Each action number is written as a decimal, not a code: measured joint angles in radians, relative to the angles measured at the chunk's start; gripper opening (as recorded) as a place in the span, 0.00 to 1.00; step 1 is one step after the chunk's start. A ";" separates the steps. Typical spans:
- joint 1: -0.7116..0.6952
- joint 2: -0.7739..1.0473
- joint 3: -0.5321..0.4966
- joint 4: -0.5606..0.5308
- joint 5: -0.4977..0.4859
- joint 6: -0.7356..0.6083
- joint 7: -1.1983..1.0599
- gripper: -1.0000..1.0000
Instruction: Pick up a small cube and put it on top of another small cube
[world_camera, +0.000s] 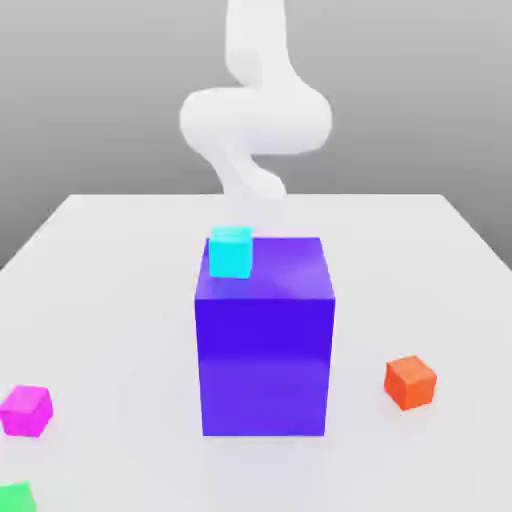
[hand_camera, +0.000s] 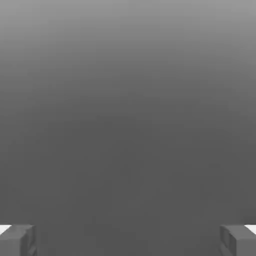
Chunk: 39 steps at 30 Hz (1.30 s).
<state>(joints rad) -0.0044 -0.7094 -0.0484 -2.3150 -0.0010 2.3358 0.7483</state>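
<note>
Exterior view
Table: a flat white top (world_camera: 110, 270), smooth and matte, with a plain grey backdrop behind it.
Big block: a tall blue-violet box (world_camera: 265, 345) stands near the middle of the table. It is solid with flat faces, its top slightly glossy, and it is far larger than the cubes.
Cyan cube: a small cyan cube (world_camera: 230, 251) shows at the big block's upper corner on the exterior view's left. I cannot tell whether it rests on the block's top or sits behind it.
Orange cube: a small orange cube (world_camera: 410, 381) sits on the table to the exterior view's right of the big block, apart from it and turned at an angle.
Magenta cube: a small magenta cube (world_camera: 25, 410) sits on the table well off to the exterior view's left, near the front.
Green cube: a green cube (world_camera: 15, 497) is cut by the frame at the lower corner on the exterior view's left, just in front of the magenta one.
My arm: white, rounded and smooth (world_camera: 255, 115), it curves down behind the big block.
Containers: nothing on the table holds anything else.

Hand view
My claw: (hand_camera: 128, 240) my two grey, blocky fingertips (hand_camera: 17, 240) stand wide apart at opposite edges, with nothing between them.
Background: an even grey gradient.
</note>
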 joint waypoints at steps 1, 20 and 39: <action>-0.001 0.039 -0.022 -0.007 0.000 0.016 -0.023 0.50; -0.128 0.733 -0.367 -0.120 0.187 0.286 -0.556 0.50; -0.378 1.161 -0.225 -0.114 0.408 0.506 -0.863 0.00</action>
<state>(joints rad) -0.3822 0.4511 -0.2730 -2.4291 0.4073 2.8416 -0.1149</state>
